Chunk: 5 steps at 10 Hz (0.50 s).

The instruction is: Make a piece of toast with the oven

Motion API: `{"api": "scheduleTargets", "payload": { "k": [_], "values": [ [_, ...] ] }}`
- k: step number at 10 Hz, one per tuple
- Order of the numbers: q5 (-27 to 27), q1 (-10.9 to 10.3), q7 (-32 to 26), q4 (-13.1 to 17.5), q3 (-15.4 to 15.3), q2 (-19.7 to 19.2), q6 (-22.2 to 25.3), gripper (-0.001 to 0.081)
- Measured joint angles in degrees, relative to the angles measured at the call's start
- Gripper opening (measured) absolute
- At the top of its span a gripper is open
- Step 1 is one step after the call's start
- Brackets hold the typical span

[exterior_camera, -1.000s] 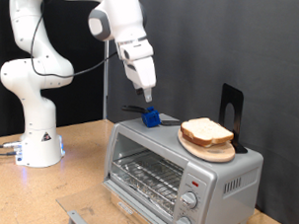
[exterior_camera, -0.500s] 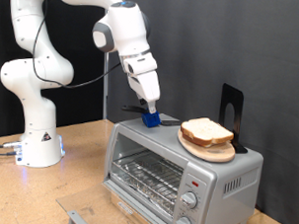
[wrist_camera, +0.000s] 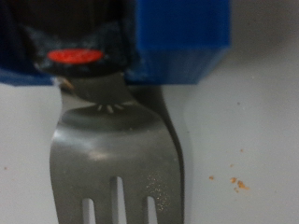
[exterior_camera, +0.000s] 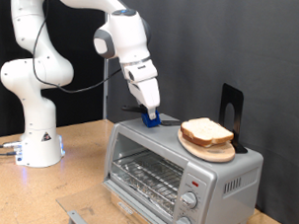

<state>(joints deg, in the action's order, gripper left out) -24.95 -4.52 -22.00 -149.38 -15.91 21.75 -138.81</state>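
The silver oven (exterior_camera: 226,179) stands at the exterior view's lower right with its glass door folded down open and the wire rack (exterior_camera: 147,176) showing inside. On its top lies the piece of toast (exterior_camera: 206,130), resting on a round wooden plate (exterior_camera: 213,152). My gripper (exterior_camera: 150,109) is down at a blue block (exterior_camera: 150,119) on the oven's back top edge, left of the toast. Up close, the wrist view shows that blue block (wrist_camera: 182,37) fixed to a metal fork (wrist_camera: 117,159) lying flat on the oven top. My fingers do not show in it.
A flat black stand (exterior_camera: 232,107) rises behind the plate on the oven top. Two round knobs (exterior_camera: 189,200) and a small red light (exterior_camera: 194,182) sit on the oven's front right. My white arm base (exterior_camera: 36,123) stands on the wooden table at the left.
My gripper has come down and slightly right, from above the blue block to right at it. The toast, plate and oven have not moved.
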Motion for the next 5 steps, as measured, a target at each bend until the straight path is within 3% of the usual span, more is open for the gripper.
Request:
{"api": "scheduleTargets", "payload": {
  "k": [5],
  "values": [
    [-0.53, -0.09, 0.00, 0.00, -0.48, -1.48, -0.70, 0.0800]
  ]
}}
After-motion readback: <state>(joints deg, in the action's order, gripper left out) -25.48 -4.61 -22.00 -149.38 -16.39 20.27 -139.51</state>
